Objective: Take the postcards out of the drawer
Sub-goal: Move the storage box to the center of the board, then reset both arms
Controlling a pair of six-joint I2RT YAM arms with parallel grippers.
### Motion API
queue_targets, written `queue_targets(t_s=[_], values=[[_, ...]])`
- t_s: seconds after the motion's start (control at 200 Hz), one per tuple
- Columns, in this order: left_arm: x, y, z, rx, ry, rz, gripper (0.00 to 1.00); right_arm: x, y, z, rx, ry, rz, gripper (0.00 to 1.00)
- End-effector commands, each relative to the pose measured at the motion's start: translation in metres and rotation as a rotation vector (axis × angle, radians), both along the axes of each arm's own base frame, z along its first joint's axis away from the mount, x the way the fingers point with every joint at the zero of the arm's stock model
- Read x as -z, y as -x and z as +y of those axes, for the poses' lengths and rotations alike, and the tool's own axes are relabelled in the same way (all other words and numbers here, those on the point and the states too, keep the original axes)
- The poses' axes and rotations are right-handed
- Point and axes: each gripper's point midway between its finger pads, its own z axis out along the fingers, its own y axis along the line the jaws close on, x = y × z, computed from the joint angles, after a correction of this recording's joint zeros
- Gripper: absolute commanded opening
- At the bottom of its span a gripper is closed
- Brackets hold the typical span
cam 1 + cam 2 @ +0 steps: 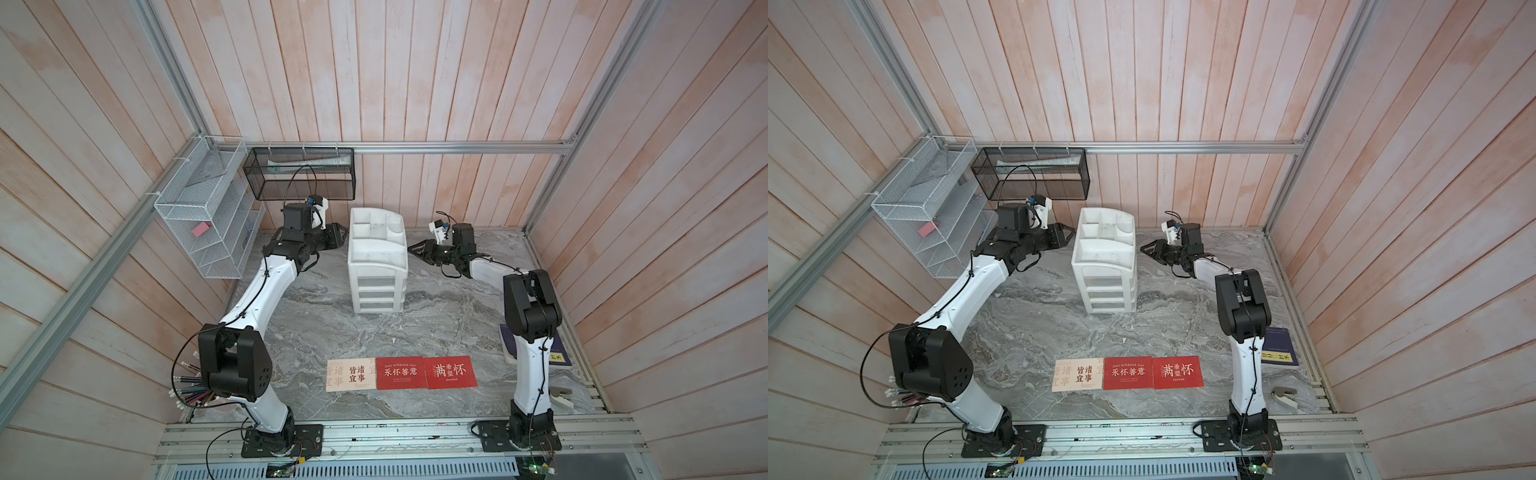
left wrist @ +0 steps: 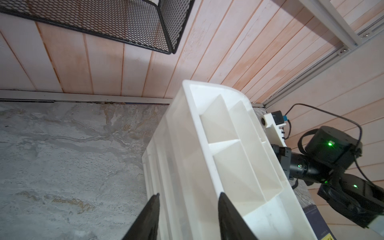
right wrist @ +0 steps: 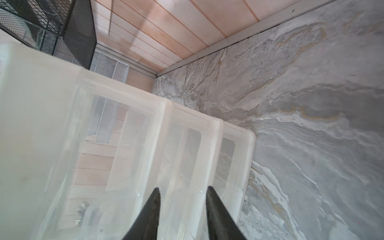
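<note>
Three postcards lie side by side on the marble table near its front edge: a cream one [image 1: 351, 374] [image 1: 1077, 375] and two red ones [image 1: 401, 372] [image 1: 450, 371] [image 1: 1128, 372] [image 1: 1178, 372]. Behind them stands the white drawer unit [image 1: 378, 266] [image 1: 1104, 266] [image 2: 182, 145] [image 3: 145, 124], its stacked drawers [image 1: 378, 291] pushed in. My left gripper [image 1: 343, 236] [image 1: 1071, 236] [image 2: 189, 194] is open just off the unit's left side. My right gripper [image 1: 410, 248] [image 1: 1142, 248] [image 3: 183, 187] is open just off its right side. Neither holds anything.
A black mesh basket [image 1: 299, 174] and a white wire rack [image 1: 208, 216] with a pink eraser [image 1: 200, 228] hang on the back-left walls. A navy booklet [image 1: 1278, 347] and a small clip [image 1: 1284, 397] lie at the right. A pencil cup [image 1: 195, 386] stands front left.
</note>
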Motion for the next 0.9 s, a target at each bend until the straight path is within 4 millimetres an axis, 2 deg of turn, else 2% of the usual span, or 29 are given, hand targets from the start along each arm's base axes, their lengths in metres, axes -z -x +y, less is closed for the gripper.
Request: queue_targets(t_s=[0.0, 0.11, 0.22, 0.345, 0.505, 0.675, 0.68, 0.695, 0.71, 0.75, 0.79, 0.895], values=[[-0.016, 0.006, 0.0, 0.035, 0.001, -0.036, 0.49, -0.005, 0.003, -0.017, 0.032, 0.036, -0.029, 0.39], [-0.028, 0.008, 0.006, 0.027, -0.012, -0.069, 0.5, -0.009, 0.009, -0.033, 0.067, 0.08, -0.05, 0.44], [-0.05, 0.013, 0.021, -0.03, -0.055, -0.137, 0.49, -0.015, 0.014, -0.056, 0.135, 0.162, -0.09, 0.51], [-0.077, 0.027, 0.035, -0.083, -0.111, -0.232, 0.53, -0.029, 0.025, -0.077, 0.187, 0.225, -0.147, 0.57], [-0.111, 0.054, 0.046, -0.118, -0.154, -0.363, 0.67, -0.052, 0.041, -0.108, 0.253, 0.336, -0.215, 0.71], [-0.126, 0.076, 0.054, -0.14, -0.186, -0.406, 0.77, -0.094, 0.069, -0.141, 0.305, 0.294, -0.334, 0.8], [-0.127, 0.077, 0.055, -0.143, -0.186, -0.407, 0.78, -0.095, 0.07, -0.142, 0.306, 0.292, -0.338, 0.81], [-0.128, 0.078, 0.055, -0.143, -0.184, -0.405, 0.95, -0.098, 0.073, -0.145, 0.313, 0.288, -0.351, 0.82], [-0.13, 0.08, 0.055, -0.143, -0.183, -0.406, 1.0, -0.101, 0.075, -0.148, 0.321, 0.284, -0.363, 0.82], [-0.133, 0.083, 0.055, -0.142, -0.179, -0.403, 1.0, -0.108, 0.083, -0.156, 0.338, 0.279, -0.387, 0.87], [-0.136, 0.086, 0.056, -0.145, -0.176, -0.402, 1.0, -0.116, 0.09, -0.166, 0.358, 0.276, -0.409, 0.97], [-0.139, 0.09, 0.059, -0.169, -0.165, -0.396, 1.0, -0.132, 0.105, -0.19, 0.417, 0.263, -0.451, 0.98]])
